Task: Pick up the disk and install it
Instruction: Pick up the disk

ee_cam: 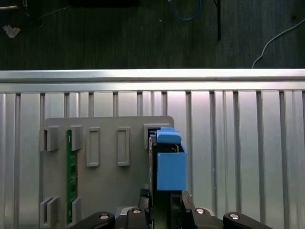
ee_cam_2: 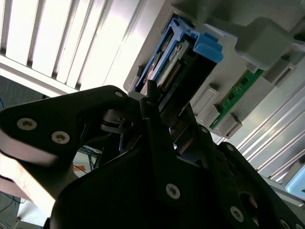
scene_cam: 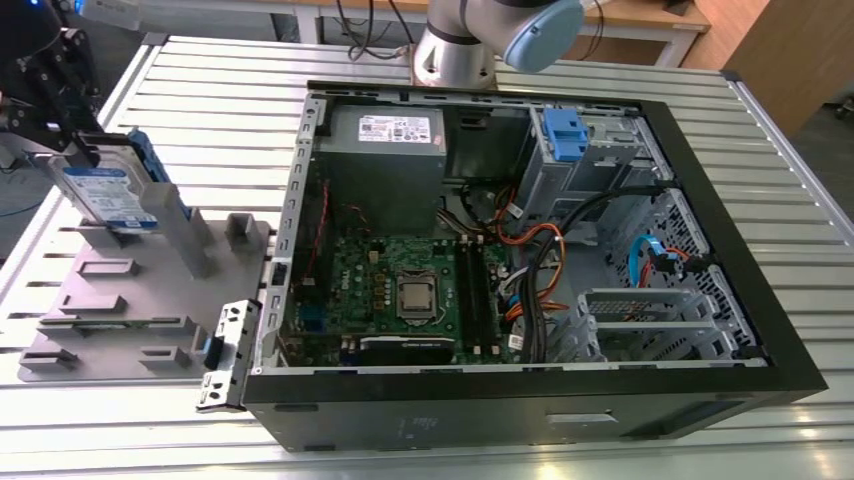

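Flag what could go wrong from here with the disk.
1. The disk stands upright in a slot of the grey holder; an off-axis lift by the gripper could jam it or drag the holder.
2. Loose cables lie beside the drive cage in the computer case; they might snag the disk on the way in.

Disk (scene_cam: 114, 195): silver body, blue-and-white label, blue rails. Holder (scene_cam: 127, 300): plain grey. Memory stick (ee_cam: 71, 176): green. Table (scene_cam: 214, 90): silver, ribbed in parallel slats. Case (scene_cam: 534, 415): black shell, grey interior. Motherboard (scene_cam: 400, 290): green. Power supply (scene_cam: 387, 150): grey, white sticker. Cage (scene_cam: 601, 165): grey, blue latch. Cables (scene_cam: 541, 238): orange, black and blue. Arm (scene_cam: 447, 55): silver, pale blue cap.
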Controlling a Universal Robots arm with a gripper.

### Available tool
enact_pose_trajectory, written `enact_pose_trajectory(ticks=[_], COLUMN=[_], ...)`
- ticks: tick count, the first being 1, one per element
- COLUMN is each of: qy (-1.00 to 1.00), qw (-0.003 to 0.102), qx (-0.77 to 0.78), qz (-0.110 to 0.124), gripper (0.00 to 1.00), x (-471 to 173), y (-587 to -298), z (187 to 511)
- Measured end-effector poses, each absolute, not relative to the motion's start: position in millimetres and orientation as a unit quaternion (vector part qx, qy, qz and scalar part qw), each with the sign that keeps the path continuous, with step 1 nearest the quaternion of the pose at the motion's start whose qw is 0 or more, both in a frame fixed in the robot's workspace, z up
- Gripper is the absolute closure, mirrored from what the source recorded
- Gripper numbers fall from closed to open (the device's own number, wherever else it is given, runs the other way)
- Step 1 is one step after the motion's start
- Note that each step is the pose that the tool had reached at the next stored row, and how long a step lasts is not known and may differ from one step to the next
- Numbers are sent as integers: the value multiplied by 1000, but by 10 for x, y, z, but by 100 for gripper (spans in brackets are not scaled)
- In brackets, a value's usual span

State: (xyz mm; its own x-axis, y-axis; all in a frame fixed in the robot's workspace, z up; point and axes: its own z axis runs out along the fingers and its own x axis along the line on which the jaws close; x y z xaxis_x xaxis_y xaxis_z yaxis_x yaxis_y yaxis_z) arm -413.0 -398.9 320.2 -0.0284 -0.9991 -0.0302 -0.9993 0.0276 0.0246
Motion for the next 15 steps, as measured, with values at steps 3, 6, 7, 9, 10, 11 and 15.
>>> enact_pose_trajectory(ticks=[3, 6, 7, 9, 10, 11, 15], qy=[717, 717, 717, 717, 717, 717, 717], qw=[2, 2, 2, 2, 2, 2, 2], qx=[-697, -697, -697, -697, -697, -697, -697], qz=[19, 19, 19, 19, 19, 19, 19], gripper=[65, 65, 65, 65, 65, 65, 65], x=[-4130, -4130, -4130, -4130, -4130, -4130, -4130], y=[-3989, -3989, -3989, -3989, -3989, -3988, -3989], z=[3281, 3309, 3309, 3349, 3349, 3350, 3350])
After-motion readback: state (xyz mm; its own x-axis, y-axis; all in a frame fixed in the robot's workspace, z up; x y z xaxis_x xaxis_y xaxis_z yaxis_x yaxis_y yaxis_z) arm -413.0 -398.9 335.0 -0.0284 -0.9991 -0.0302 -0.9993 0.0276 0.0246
